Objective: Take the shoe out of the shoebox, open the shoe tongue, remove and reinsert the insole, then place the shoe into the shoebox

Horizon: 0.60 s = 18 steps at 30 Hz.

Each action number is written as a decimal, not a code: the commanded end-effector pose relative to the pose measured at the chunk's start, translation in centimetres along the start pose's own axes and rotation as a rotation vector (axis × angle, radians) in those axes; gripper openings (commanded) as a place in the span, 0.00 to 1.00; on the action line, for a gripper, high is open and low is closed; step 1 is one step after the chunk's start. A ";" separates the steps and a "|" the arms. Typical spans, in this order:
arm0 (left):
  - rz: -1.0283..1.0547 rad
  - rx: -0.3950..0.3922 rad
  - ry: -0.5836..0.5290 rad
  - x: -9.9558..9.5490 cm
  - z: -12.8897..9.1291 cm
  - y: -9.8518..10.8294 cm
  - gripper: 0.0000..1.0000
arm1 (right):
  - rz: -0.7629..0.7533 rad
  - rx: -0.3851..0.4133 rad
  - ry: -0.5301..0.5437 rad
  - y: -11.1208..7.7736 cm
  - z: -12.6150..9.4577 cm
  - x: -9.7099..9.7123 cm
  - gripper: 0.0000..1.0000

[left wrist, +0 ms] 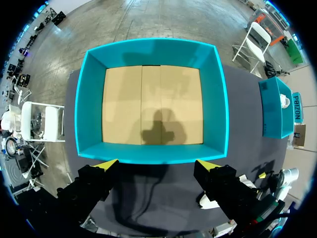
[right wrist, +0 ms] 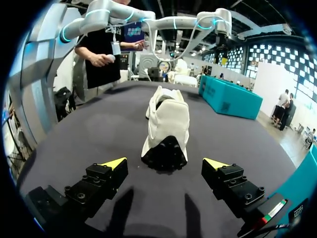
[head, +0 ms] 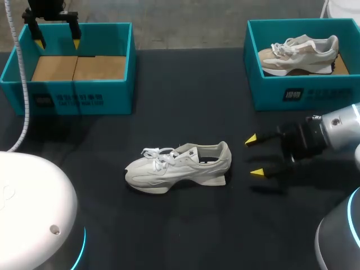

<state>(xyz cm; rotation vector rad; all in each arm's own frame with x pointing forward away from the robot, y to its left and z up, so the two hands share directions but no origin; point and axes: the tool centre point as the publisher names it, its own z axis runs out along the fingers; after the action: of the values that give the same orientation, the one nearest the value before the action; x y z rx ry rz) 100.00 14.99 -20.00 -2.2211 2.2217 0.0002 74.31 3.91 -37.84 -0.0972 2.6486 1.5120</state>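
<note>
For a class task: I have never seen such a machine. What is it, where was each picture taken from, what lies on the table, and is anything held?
A robot with two arms, each ending in a two-fingered gripper. One picture looks down from above; the two round ones come from wrist cameras. On the table, a white shoe lies in the middle. The left gripper hangs open over an empty box; the right gripper is open, facing the shoe's heel. A second box holds another shoe. Nothing is held.
</note>
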 end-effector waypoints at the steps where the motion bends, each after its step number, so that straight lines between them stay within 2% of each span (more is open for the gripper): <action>1: 0.000 0.000 0.000 0.0 0.0 0.0 1.00 | 0.001 0.004 0.000 0.1 0.1 0.0 1.00; 18: 0.000 0.000 0.000 0.0 0.0 0.0 1.00 | 0.006 -0.001 -0.014 0.1 0.4 -0.1 1.00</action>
<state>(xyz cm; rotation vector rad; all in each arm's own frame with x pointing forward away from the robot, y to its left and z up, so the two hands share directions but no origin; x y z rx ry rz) 100.00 14.99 -20.00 -2.2212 2.2217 0.0001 74.52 3.93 -37.85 -0.0885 2.6501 1.5124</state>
